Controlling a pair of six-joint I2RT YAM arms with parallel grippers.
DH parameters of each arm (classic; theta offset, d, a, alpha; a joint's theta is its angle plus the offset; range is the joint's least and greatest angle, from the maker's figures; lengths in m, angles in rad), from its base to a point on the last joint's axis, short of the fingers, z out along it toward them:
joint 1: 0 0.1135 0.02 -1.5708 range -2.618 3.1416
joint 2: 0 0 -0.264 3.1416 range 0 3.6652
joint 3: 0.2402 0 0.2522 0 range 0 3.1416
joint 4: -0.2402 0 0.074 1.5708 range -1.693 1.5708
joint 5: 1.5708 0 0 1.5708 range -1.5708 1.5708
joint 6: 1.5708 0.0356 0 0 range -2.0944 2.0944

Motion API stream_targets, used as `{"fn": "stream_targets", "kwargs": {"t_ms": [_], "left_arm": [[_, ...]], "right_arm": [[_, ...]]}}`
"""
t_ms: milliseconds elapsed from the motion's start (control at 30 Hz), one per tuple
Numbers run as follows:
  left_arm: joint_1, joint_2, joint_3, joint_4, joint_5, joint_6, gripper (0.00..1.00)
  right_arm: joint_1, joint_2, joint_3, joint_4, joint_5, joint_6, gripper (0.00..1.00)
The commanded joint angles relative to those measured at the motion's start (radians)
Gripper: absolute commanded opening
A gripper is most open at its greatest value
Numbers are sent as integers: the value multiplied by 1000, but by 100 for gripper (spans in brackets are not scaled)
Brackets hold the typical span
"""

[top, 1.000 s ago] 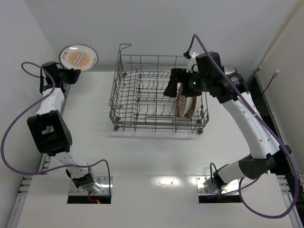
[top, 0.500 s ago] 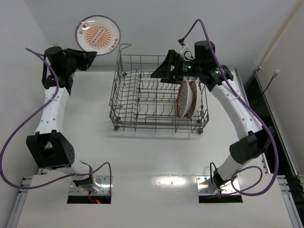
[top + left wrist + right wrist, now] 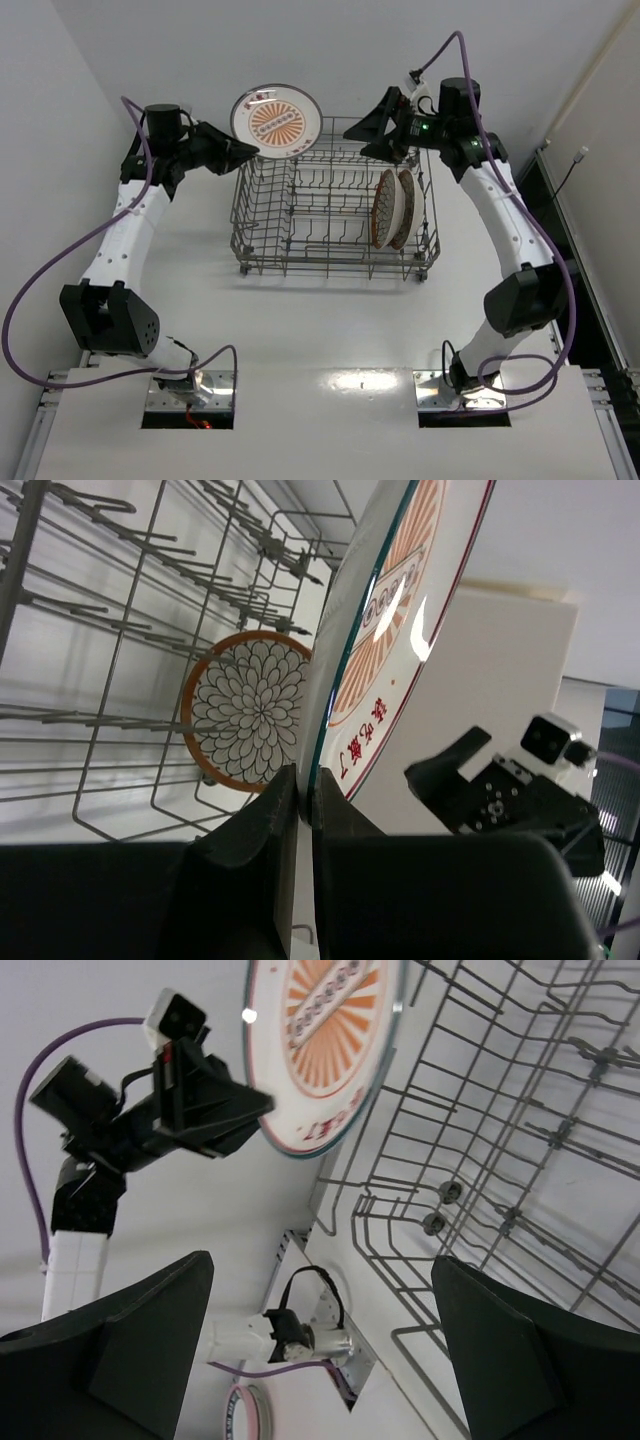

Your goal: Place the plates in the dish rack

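Observation:
My left gripper (image 3: pixel 243 150) is shut on the rim of the white plate with the orange centre motif (image 3: pixel 276 119) and holds it in the air above the back left corner of the grey wire dish rack (image 3: pixel 262 232). The plate also shows in the left wrist view (image 3: pixel 400 610) and the right wrist view (image 3: pixel 325 1040). Two plates stand upright in the rack's right end: the brown-rimmed petal plate (image 3: pixel 383 210) and the cream dotted plate (image 3: pixel 404 208). The petal plate shows in the left wrist view (image 3: pixel 250 712). My right gripper (image 3: pixel 372 132) is open and empty, raised above the rack's back right.
The rack has rows of upright tines and a raised loop at its back left corner (image 3: pixel 262 100). A roll of pink tape (image 3: pixel 245 1415) lies near the arm bases. White walls close the table at left and back.
My left arm has swung the orange-motif plate right, from the back left corner to over the rack's back left edge. My right gripper has risen and pulled back from the two racked plates.

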Motion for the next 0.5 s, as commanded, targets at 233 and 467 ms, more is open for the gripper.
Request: {"fn": "stream_targets", "kwargs": {"t_ms": [233, 467], "left_arm": [[-44, 25, 63, 21, 181, 59, 0], [-74, 78, 118, 31, 223, 71, 0]], "right_arm": [[-23, 86, -59, 98, -56, 47, 85], [-23, 122, -64, 140, -78, 77, 73]]}}
